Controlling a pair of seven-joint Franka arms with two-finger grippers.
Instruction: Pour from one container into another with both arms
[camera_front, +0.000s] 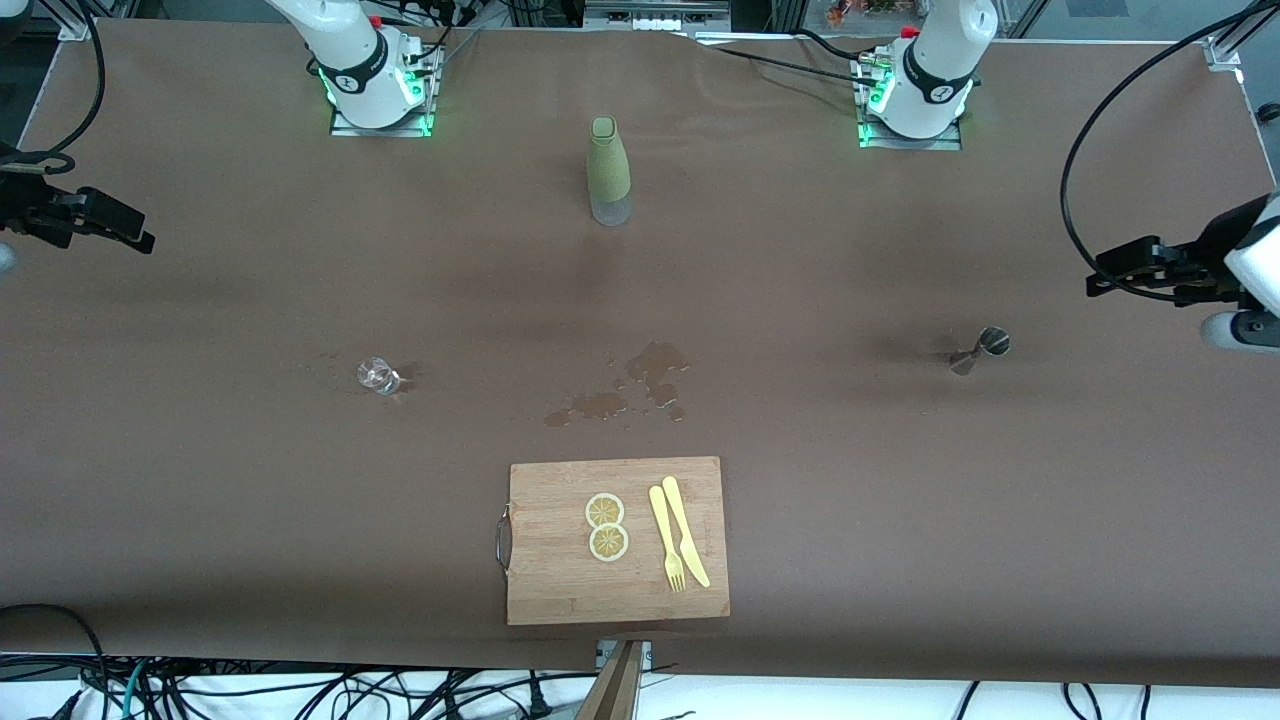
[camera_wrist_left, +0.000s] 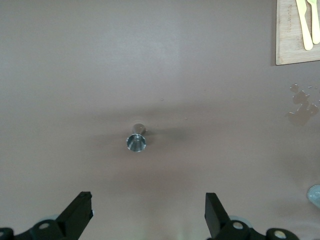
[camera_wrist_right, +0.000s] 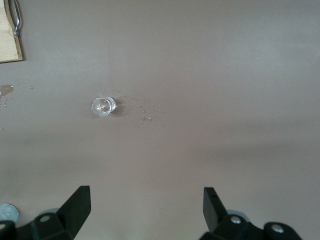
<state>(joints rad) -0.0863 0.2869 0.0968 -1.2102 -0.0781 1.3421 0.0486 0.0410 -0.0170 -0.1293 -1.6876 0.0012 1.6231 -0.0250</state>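
The jigger (camera_front: 980, 349) stands upright toward the left arm's end of the table, at about eight o'clock in the front view from the left gripper (camera_front: 1100, 278), which is held wide and empty. The glass (camera_front: 377, 375) is found at the right arm's end, at about four o'clock from the right gripper (camera_front: 140, 240), likewise wide and empty.

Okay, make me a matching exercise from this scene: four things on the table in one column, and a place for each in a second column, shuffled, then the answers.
Things:
1. jigger
2. shot glass
3. olive-green bottle
4. lemon slices

Places:
A. on the cutting board
B. toward the right arm's end of the table
C. between the two arm bases
D. toward the left arm's end of the table

Pairs: 1-D, 2-B, 3-C, 4-A
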